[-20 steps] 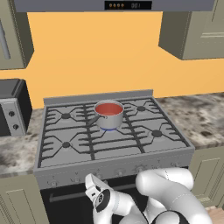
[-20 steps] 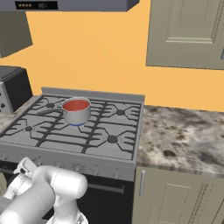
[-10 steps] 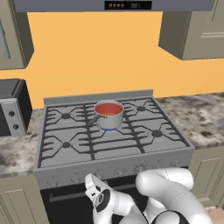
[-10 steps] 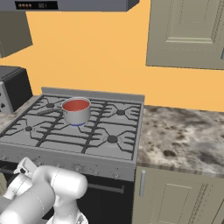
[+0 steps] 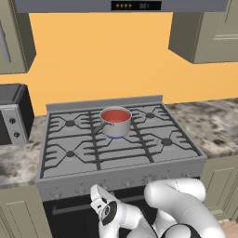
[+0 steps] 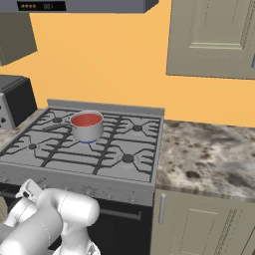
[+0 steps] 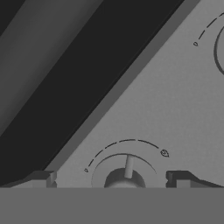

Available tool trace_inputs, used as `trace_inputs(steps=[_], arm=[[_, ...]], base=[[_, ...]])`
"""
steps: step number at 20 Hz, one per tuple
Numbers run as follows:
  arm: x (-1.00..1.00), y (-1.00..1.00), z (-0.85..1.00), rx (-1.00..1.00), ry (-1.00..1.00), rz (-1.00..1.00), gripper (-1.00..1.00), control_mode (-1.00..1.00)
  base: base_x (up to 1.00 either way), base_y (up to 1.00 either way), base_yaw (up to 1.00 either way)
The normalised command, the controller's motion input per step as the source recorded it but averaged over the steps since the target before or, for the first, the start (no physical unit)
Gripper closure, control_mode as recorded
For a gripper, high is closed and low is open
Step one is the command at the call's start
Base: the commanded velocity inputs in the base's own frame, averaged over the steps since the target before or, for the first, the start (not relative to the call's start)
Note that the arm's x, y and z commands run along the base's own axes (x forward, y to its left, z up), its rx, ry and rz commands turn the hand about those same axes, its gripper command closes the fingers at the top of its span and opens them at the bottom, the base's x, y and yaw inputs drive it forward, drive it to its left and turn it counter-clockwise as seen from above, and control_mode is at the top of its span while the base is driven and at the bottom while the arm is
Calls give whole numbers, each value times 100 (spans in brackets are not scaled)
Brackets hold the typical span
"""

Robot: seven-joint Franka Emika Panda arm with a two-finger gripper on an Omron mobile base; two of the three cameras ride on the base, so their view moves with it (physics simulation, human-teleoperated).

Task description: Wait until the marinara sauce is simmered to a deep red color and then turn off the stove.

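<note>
The marinara sauce (image 5: 114, 115) is a smooth red-orange surface in a small steel saucepan (image 5: 116, 126) on the stove's (image 5: 139, 160) middle rear burner. A blue flame (image 5: 114, 137) shows under the pan. The same sauce (image 6: 86, 119) appears in the right base view. My gripper (image 5: 97, 192) is held low against the stove's front knob panel. In the hand view my gripper (image 7: 111, 179) stands open. A grey knob (image 7: 125, 174) with its pointer up sits between the two fingertips (image 7: 41, 178), and neither tip touches it.
A black-and-silver box appliance (image 5: 11, 116) stands on the left counter. Speckled stone counter (image 6: 209, 154) runs to the right of the stove. A further knob (image 7: 220, 50) sits along the panel. The dark oven door (image 7: 65, 65) lies below the panel.
</note>
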Motion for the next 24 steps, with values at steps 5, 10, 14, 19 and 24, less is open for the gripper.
trace_inputs(steps=[5, 10, 14, 19, 24], arm=[[0, 0, 0, 0, 0, 0, -100, -100], [0, 0, 0, 0, 0, 0, -100, -100], [0, 0, 0, 0, 0, 0, -100, -100], [0, 0, 0, 0, 0, 0, -100, -100], [0, 0, 0, 0, 0, 0, -100, -100]], base=[[0, 0, 0], [0, 0, 0], [0, 0, 0], [0, 0, 0], [0, 0, 0]])
